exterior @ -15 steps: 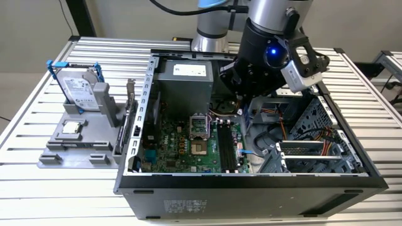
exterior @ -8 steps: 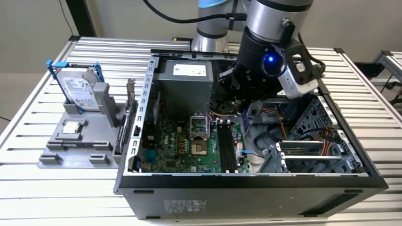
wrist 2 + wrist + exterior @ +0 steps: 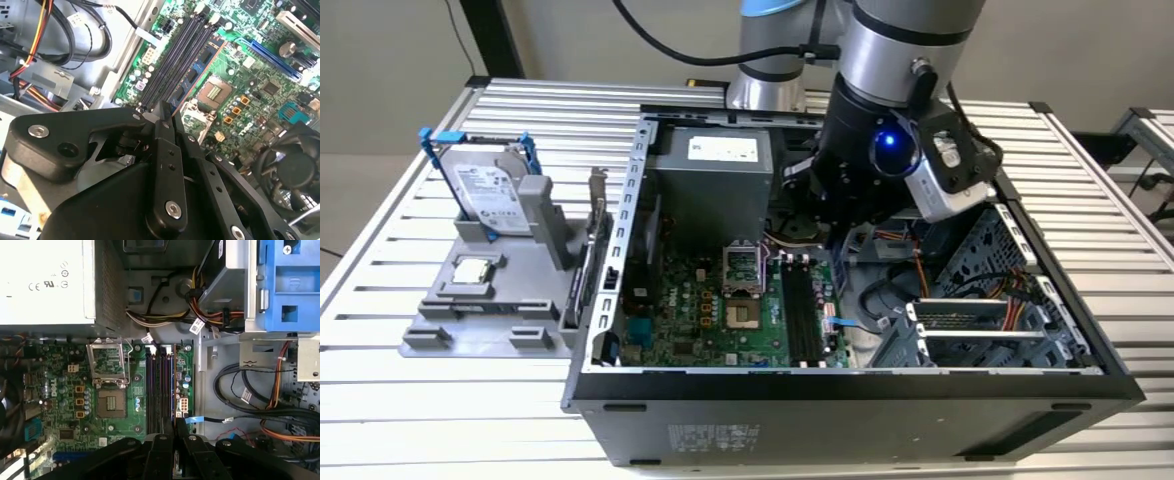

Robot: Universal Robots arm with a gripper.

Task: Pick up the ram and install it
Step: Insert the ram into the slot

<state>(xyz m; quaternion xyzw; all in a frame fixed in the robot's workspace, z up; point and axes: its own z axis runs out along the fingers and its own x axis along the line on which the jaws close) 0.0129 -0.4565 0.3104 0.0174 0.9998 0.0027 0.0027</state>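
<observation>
Motherboard [image 3: 75, 390] below — pincer [image 3: 164, 111] grips ram [image 3: 192, 75] over slots [image 3: 159, 390].

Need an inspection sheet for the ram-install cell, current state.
Surface: slatted metal table carrying an open computer case.
Job's things: ram held above the black slots; not seated yet.
Clutter: hard drive and upright card on a grey stand.
Grippers: gripper shut on the ram, inside the case.
Cables: loose bundles beside the motherboard.
Surroundings: metal rack at the exterior view's right.
</observation>
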